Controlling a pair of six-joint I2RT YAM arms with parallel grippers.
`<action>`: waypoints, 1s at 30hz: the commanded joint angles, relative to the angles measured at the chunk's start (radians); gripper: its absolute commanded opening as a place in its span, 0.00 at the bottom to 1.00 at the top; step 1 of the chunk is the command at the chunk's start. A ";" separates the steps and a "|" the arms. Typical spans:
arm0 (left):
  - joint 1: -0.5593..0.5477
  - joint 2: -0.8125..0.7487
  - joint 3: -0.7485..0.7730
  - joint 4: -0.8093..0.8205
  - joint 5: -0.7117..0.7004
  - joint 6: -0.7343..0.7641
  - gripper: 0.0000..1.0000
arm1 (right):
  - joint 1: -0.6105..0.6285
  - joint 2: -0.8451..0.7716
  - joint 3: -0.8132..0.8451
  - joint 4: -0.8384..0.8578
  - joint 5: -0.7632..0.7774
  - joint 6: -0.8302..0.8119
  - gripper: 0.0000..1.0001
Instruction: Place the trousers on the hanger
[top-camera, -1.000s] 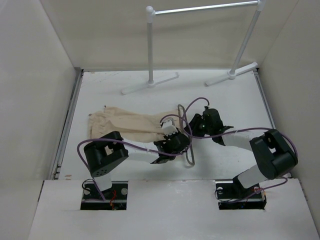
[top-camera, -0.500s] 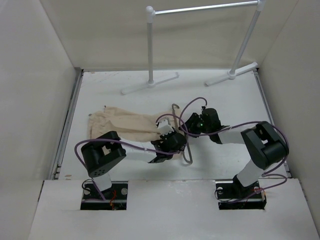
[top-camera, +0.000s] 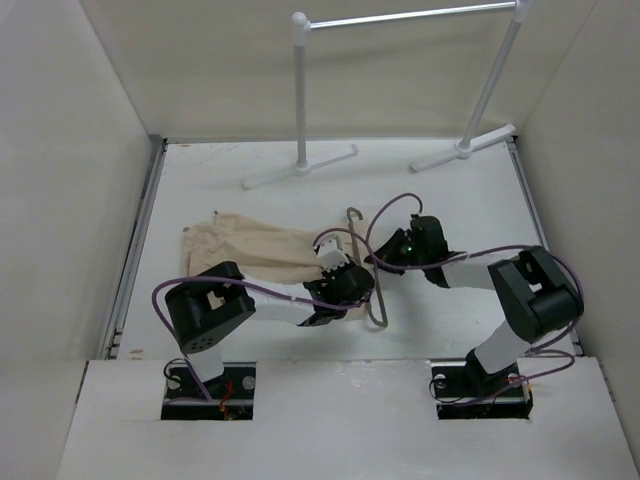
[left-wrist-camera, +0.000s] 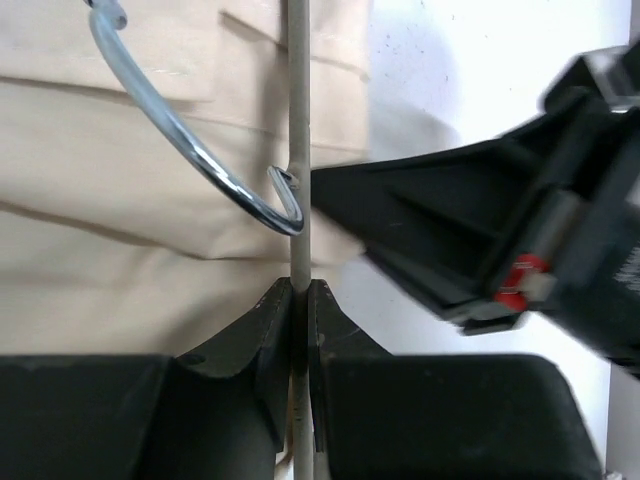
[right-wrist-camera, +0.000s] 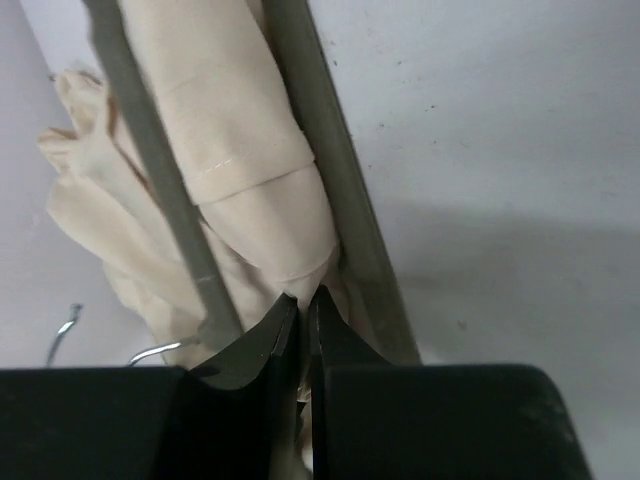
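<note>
The beige trousers (top-camera: 250, 250) lie bunched on the white table, left of centre. The thin grey hanger (top-camera: 378, 300) lies across their right end, with its hook (top-camera: 350, 212) pointing to the left. My left gripper (top-camera: 345, 285) is shut on a hanger rod (left-wrist-camera: 299, 200), and the metal hook (left-wrist-camera: 190, 150) curves over the cloth (left-wrist-camera: 120, 250). My right gripper (top-camera: 392, 255) is shut on a fold of the trousers (right-wrist-camera: 250, 180) between two hanger bars (right-wrist-camera: 330, 170). The jaws (right-wrist-camera: 302, 300) pinch the cloth tip. The two grippers sit close together.
A white tubular garment rack (top-camera: 300, 100) with two feet stands at the back of the table. Plain walls close in the left, right and back sides. Purple cables loop over both wrists.
The right gripper first reached left toward the hanger, then drew back a little to the right with the cloth. The trousers' left end has slid slightly right. The left gripper has held nearly still.
</note>
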 joint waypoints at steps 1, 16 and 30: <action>-0.002 -0.043 -0.016 -0.064 -0.004 0.020 0.00 | -0.051 -0.112 0.012 -0.068 0.032 -0.003 0.08; 0.012 -0.195 -0.131 -0.254 -0.034 0.027 0.00 | -0.199 -0.236 0.097 -0.299 0.108 -0.074 0.06; 0.144 -0.497 -0.289 -0.415 -0.079 0.067 0.00 | -0.283 -0.199 0.129 -0.340 0.115 -0.078 0.07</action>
